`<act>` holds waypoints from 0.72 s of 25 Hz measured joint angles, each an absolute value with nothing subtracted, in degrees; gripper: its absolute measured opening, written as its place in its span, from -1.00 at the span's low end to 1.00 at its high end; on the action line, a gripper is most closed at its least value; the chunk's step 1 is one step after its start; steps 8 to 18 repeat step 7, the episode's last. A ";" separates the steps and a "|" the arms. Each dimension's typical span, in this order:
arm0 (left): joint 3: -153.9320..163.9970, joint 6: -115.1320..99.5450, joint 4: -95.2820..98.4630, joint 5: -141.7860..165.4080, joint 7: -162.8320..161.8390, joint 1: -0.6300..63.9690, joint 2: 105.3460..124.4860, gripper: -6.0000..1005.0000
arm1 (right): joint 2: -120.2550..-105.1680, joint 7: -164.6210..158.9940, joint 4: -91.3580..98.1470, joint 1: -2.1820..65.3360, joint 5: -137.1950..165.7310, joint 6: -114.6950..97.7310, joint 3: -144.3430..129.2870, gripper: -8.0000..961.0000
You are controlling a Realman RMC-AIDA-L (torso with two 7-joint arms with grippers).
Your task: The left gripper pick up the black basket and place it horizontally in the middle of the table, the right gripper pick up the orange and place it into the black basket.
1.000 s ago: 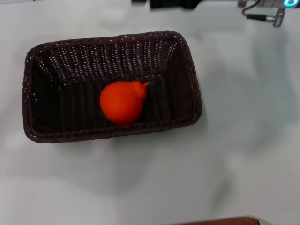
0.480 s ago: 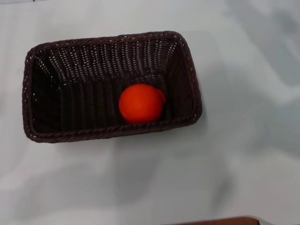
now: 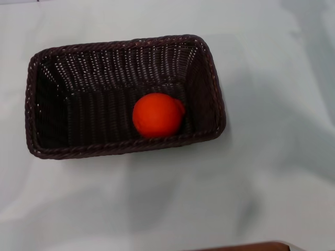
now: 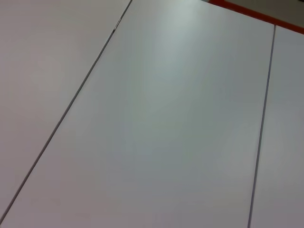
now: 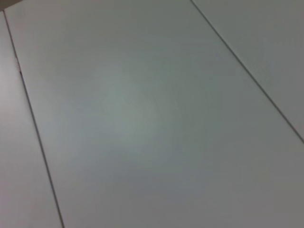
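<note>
I cannot see my left end effector or my right end effector in any view, so I cannot tell if they are wide or narrow, or if they hold a thing. My two wrist views show only flat pale panels with thin dark seams between them. One of them, the left wrist view, has a thin strip of red at one corner.

In my head view, the black basket [image 3: 47, 104] sits flat on the white tabletop [image 3: 272, 172]. Its long side runs across from my left to my right. It is woven, with a braided rim all the way round and sides that slope down to the floor of it. Little gaps in the weave let light show through.

The orange [image 3: 157, 115] lies inside the black basket, down on its floor. It is toward the right end of the basket and close to the near long wall. It looks like it touches that wall or is just beside it; I cannot tell which. It is round, bright and smooth. The left part of the basket floor is bare.

A thin brown edge [image 3: 246, 246] shows at the near side of the tabletop, well apart from the basket.
</note>
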State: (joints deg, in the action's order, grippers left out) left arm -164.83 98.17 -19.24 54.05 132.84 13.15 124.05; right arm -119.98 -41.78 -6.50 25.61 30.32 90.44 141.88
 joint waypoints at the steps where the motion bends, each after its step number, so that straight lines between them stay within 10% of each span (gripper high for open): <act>1: -164.81 98.15 -19.13 54.04 132.88 13.25 124.03 0.81 | -119.97 -41.77 -6.48 25.47 30.27 90.44 142.20 0.94; 18: -164.79 98.13 -18.76 54.12 132.97 13.30 123.98 0.81 | -119.97 -41.68 -6.37 25.16 30.13 90.41 142.79 0.94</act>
